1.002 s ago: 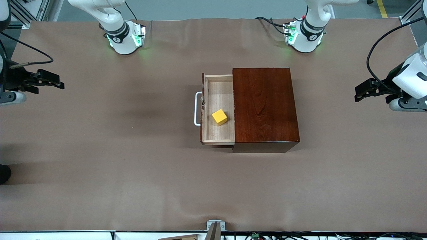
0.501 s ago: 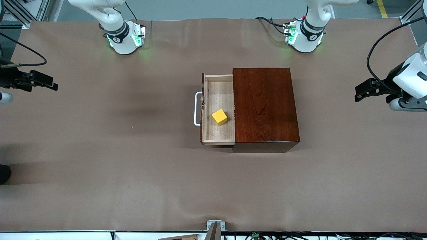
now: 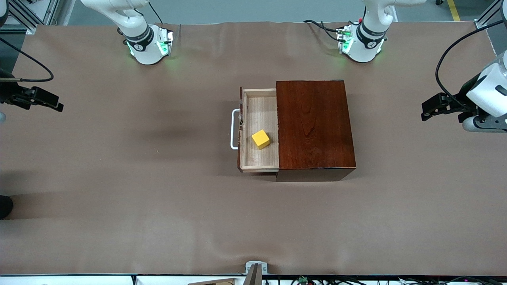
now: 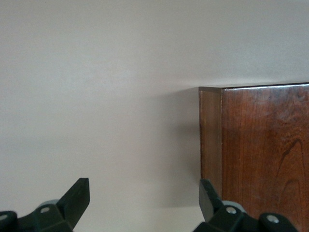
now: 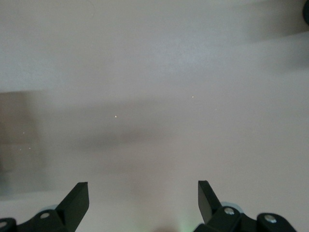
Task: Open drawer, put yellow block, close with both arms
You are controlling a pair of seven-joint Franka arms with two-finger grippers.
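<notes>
The drawer stands pulled out of the box toward the right arm's end of the worktop, and the block already lies inside it on the pale wood floor, in the half nearer the front camera and close to the box's edge. So opening and placing look done, and closing is the step in hand. The right gripper hangs over the right arm's end of the worktop, well apart from the handle, with its jaws wide open and nothing between them. The left gripper hangs over the left arm's end, well apart from the box, jaws likewise spread and empty; its wrist view looks down on the worktop, with the box's top and a strip of one side at the right. The next move probably calls for the right gripper to travel in to the drawer front and push it squarely home, while the left gripper braces the box's closed end so the box does not slide under the push.
</notes>
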